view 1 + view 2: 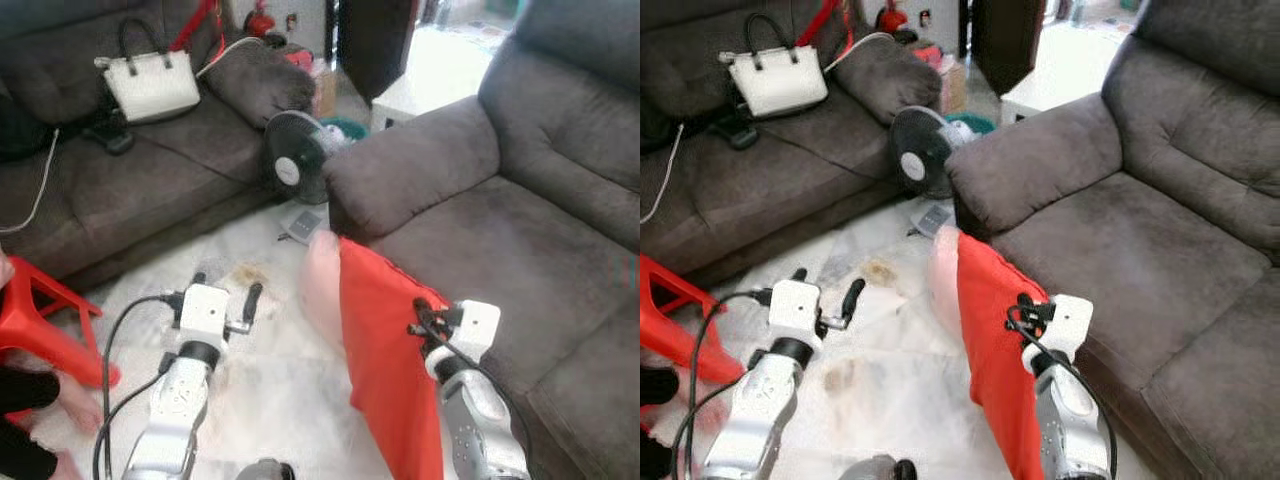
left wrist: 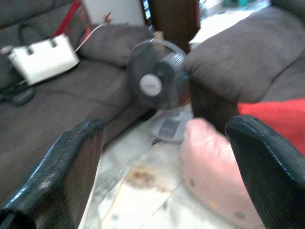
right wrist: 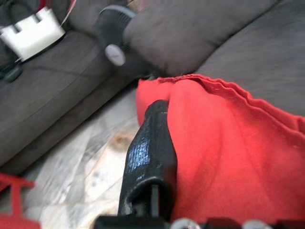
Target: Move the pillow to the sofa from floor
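Right hand: my right hand [image 1: 418, 318] is clenched on the upper edge of the soft red fabric pillow [image 1: 385, 370] — one black finger [image 3: 148, 162] lies along the cloth, which bunches where I grip.
Pillow: it hangs upright from that grip, just beside the front of the grey upholstered sofa [image 1: 520, 240], not yet on the seat; its lower end runs out of view, so I cannot tell whether it is clear of the floor. A pale pink side [image 2: 214, 176] shows behind the red.
Why held so: I judge an edge grip lets the limp pillow hang free, so I can swing it over the seat cushion.
Left hand: my left hand [image 2: 164, 171] is released, fingers spread wide and holding nothing, over the floor and pointing toward the dark round electric fan [image 1: 295, 160].
Surface: pale marble-look tiled floor [image 1: 270, 380] with a brownish stain [image 1: 245, 275].
Room: a second grey sofa [image 1: 110, 180] carries a white handbag [image 1: 150, 85]; a red plastic stool [image 1: 40, 320] stands on my left — a person's bare feet rest low beside it.
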